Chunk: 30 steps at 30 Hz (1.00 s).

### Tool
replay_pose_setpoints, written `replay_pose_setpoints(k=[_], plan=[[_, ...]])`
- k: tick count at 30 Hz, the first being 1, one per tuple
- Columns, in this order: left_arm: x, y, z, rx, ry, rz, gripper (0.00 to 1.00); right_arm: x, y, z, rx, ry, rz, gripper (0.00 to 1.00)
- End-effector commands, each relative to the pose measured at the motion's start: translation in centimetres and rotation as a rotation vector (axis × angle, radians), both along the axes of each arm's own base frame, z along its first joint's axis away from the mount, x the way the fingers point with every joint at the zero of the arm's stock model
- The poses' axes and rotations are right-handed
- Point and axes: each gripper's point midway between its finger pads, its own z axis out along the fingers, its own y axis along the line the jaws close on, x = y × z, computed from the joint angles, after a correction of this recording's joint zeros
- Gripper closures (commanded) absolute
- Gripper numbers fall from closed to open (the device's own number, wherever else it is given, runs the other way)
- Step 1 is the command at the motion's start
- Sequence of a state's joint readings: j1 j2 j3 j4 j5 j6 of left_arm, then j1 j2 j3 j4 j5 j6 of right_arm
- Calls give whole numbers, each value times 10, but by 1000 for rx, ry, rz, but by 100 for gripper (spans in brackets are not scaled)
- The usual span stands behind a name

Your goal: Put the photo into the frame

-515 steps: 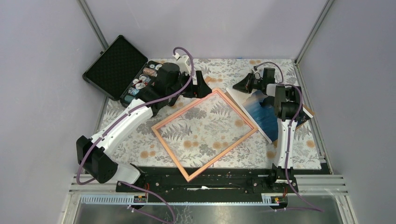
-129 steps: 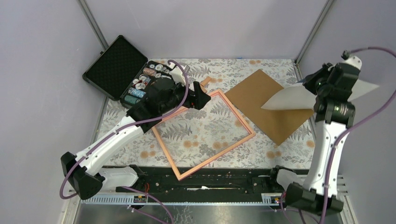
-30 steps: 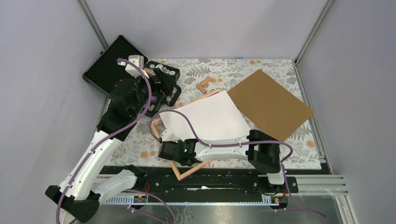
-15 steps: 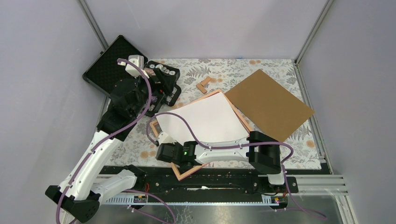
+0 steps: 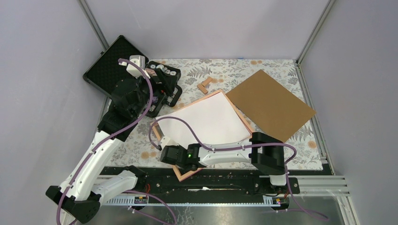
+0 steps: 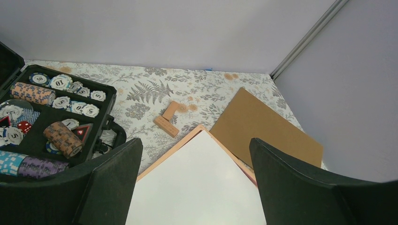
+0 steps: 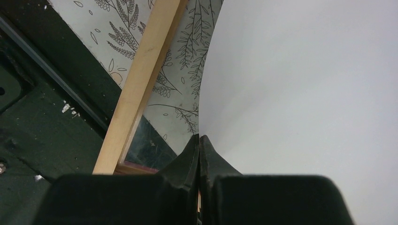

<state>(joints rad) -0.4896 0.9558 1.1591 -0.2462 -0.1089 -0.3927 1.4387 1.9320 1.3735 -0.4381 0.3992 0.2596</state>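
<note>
Right end effector point(image 7: 199, 140) clamped on photo point(image 7: 305, 84) corner, white back up, frame point(image 7: 141, 79) rail just beside it, left end effector point(image 6: 195, 157) wide, empty, photo's far corner and board point(image 6: 263, 126) ahead of it

The photo point(image 5: 209, 119) lay on the frame point(image 7: 142, 79) mid-table point(image 5: 220, 70), its far corner inside the frame's far corner. My right claw point(image 7: 199, 139) pinched its near-left edge just inside the near rail. The board point(image 5: 270, 103) lay right of the frame, just beside it. A block point(image 5: 204, 86) lay behind the frame. The case point(image 5: 117, 63) sat far left, with my left claw point(image 6: 195, 140) spread above its near-right edge.
</note>
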Motion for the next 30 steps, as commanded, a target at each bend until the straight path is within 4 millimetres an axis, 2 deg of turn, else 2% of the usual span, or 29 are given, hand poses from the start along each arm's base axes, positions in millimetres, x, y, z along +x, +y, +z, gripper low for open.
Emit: replay_pose_setpoints(k=[1,19,30], plan=[[1,-1,16,-29,-42,-7,11,-5,9,26,84,-12,36,100],[2,-3,14,-29,-35,-13,11,-15,10,18,82,20,100,100],[3,-4,12,-29,-31,-16,11,2,-5,14,24,-68,46,100]])
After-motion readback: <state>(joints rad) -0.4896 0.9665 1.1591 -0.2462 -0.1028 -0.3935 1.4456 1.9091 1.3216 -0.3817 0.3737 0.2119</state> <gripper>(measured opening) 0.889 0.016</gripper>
